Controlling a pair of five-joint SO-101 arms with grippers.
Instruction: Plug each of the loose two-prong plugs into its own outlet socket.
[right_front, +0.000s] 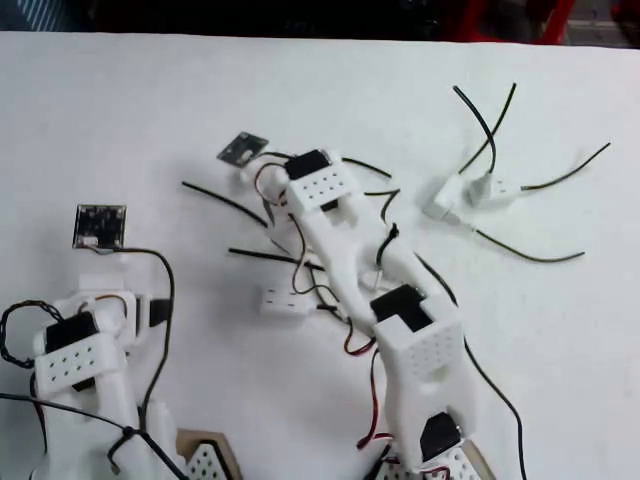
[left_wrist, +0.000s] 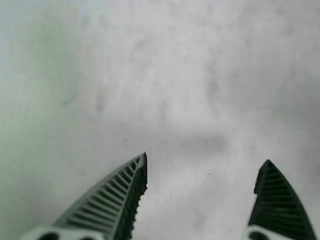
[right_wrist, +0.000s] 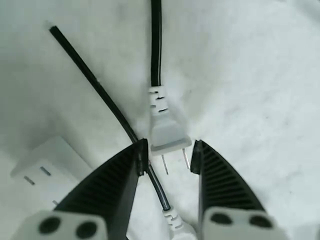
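Target plug (right_wrist: 169, 131): white two-prong, flat on the table (right_front: 120, 110). Its prongs face my right pincer (right_wrist: 169, 151) and its black cord runs straight away.

Right pincer is narrow-open, one fingertip on either side of the plug's prong end, close to its flanks. I judge no clamp yet. It's set that way so closing pinches the body across its width and leaves the prongs free for insertion. Step in hand, I reckon: the grasp.

Snag: a second black cable (right_wrist: 95, 83) runs diagonally just beside the plug and passes under one fingertip. It ends in another white strain relief (right_wrist: 176, 223) between my fingers. Closing may catch it too.

Outlet socket (right_wrist: 47, 169): white block, slots showing on its face, just beside that same fingertip. Short carry, but the plug likely needs turning to meet the slots.

High view: another white plug-and-socket cluster (right_front: 465, 195) with thin wires, well apart from my right arm. Can't tell if it's mated.

Left pincer (left_wrist: 206, 160): wide open over bare table, kept clear of the cords.
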